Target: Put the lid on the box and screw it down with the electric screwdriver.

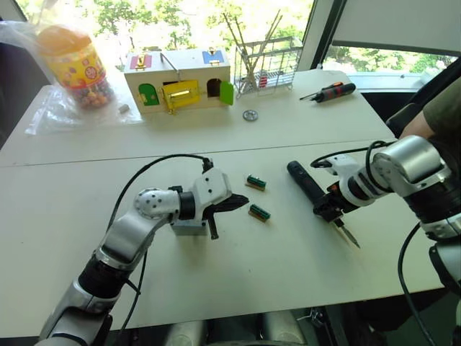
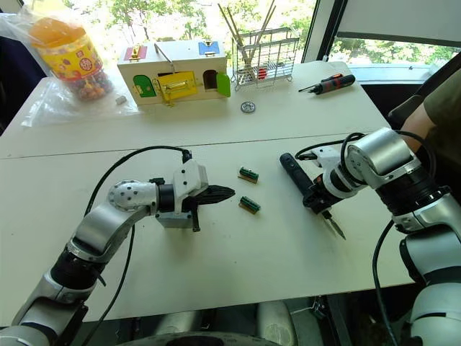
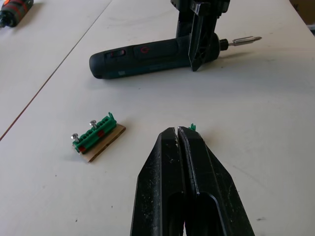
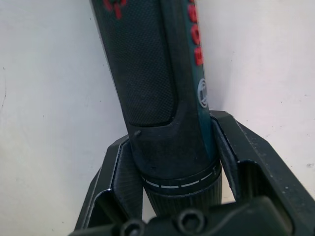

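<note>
Head views: the left claw [image 1: 232, 203], fingers pressed together and empty, lies over the small grey plastic box [image 1: 189, 227]; the right claw [image 2: 317, 200] grips the thick black cylindrical electric screwdriver [image 2: 297, 176] near its metal bit. Left wrist view: two green terminal blocks [image 3: 96, 135] lie between claw and screwdriver. Right wrist view: both fingers [image 4: 231, 147] clasp the tool's collar.

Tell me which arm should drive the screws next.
Right. The right gripper is already closed around the electric screwdriver, which lies on the table. The left gripper is shut and empty, resting over the box, so it could probably steady it.
</note>
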Robot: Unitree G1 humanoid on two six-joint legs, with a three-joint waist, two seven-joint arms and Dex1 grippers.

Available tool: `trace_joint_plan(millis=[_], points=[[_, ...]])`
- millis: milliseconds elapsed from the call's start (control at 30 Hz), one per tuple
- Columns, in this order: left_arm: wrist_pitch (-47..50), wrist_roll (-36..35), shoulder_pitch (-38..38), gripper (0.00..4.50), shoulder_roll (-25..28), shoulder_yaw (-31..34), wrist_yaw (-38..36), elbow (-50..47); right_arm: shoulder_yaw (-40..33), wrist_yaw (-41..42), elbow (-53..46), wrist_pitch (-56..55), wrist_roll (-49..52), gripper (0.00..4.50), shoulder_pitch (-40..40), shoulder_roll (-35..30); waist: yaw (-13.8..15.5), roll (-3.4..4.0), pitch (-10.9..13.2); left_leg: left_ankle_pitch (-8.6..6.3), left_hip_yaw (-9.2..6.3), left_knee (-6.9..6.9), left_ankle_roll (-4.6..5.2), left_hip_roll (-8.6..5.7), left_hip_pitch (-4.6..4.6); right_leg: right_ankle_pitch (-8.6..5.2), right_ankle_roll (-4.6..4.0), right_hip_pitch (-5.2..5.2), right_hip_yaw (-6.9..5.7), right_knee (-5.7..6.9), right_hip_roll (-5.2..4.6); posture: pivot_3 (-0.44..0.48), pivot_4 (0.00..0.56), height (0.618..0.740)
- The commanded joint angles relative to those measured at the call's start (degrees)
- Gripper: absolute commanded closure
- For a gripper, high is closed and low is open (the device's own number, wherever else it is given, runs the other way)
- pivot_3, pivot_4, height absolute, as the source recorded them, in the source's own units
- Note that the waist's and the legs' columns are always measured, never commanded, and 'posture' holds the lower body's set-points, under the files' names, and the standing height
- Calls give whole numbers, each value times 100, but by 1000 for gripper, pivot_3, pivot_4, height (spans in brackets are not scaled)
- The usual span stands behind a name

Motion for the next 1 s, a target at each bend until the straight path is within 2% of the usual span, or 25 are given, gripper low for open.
trace_joint_plan(millis=[33, 200, 300, 400, 500, 567, 633, 700, 733, 833, 933, 1000], points=[[-125, 38, -6, 4500, 11, -17, -31, -49, 773, 754, -211, -185, -151, 2733, 408, -311, 44, 3, -2, 0, -2, 0, 0, -2, 0, 0, 0, 3, -2, -2, -2, 0, 150, 740], [-125, 69, -10, 4500, 94, 48, -75, 18, 820, 1396, -74, -570, -580, 2733, 376, -460, 151, 3, -2, -1, -18, 3, 2, -6, 0, 0, 0, 24, -16, -28, -2, 0, 150, 740], [-91, 21, -8, 4500, 241, 216, -141, 60, 391, 1638, 357, -640, -741, 2733, 36, -294, 132, 3, -1, -2, -18, 8, 3, -6, 6, 1, -1, 37, -16, -34, -1, 0, 150, 740], [4, -237, -16, 4500, 416, 606, -246, 164, -257, 1652, 799, -837, -971, 2733, -565, -182, 105, 28, 14, -1, -18, 7, 2, -5, 5, 2, -2, 33, -14, -34, -1, 0, 150, 740], [23, -365, -140, 4500, 597, 973, -266, 259, -1346, 1454, 1141, -682, -890, 2733, -1110, 3, 60, 105, 65, 0, -2, 5, 0, -8, -19, 2, -1, -11, -4, -17, -4, 0, 150, 740], [184, -597, -225, 4500, 652, 1228, -292, 285, -2123, 1310, 875, -606, -722, 2733, -1143, 132, 73, 117, 73, 1, 7, -3, -2, -10, -41, 2, 0, -50, -3, 5, -9, 0, 150, 740], [404, -877, -230, 4500, 748, 1448, -395, 216, -3165, 969, 426, -714, -525, 2733, -1002, 542, 80, 115, 73, 4, -2, -5, -7, -2, -73, 2, 0, -88, -10, 17, -5, 0, 150, 740], [621, -1102, -162, 4500, 912, 1655, -483, 140, -4525, 423, -561, -1692, -186, 2733, -569, 1429, 19, 108, 71, 6, -2, -8, -11, -1, -83, 2, 0, -103, -12, 23, -5, 0, 150, 740], [679, -1171, -133, 4500, 985, 1728, -512, 125, -4937, 244, -997, -1912, -69, 2733, -349, 1765, -24, 110, 72, 8, -3, -9, -14, 2, -86, 2, -1, -102, -13, 24, -3, 0, 150, 740], [957, -1439, -187, 4500, 1146, 2066, -488, 289, -5307, 103, -2072, -2219, 432, 2733, 312, 2578, -13, 114, 74, 15, -1, 4, -22, -2, -88, 3, 0, -105, -11, 38, -7, 0, 150, 740], [1128, -1459, 29, 4500, 1561, 2085, -687, 137, -5588, -301, -2595, -2718, 991, 2733, 583, 3593, -55, 118, 74, 15, -6, 18, -22, -4, -88, 3, 1, -97, -10, 40, -4, 0, 150, 740], [1148, -1468, 186, 4500, 1802, 2039, -803, 7, -5451, -303, -2819, -2975, 1295, 2733, 810, 4107, -76, 123, 75, 16, -3, 15, -23, -6, -88, 3, 1, -104, -3, 47, -5, 0, 150, 740]])
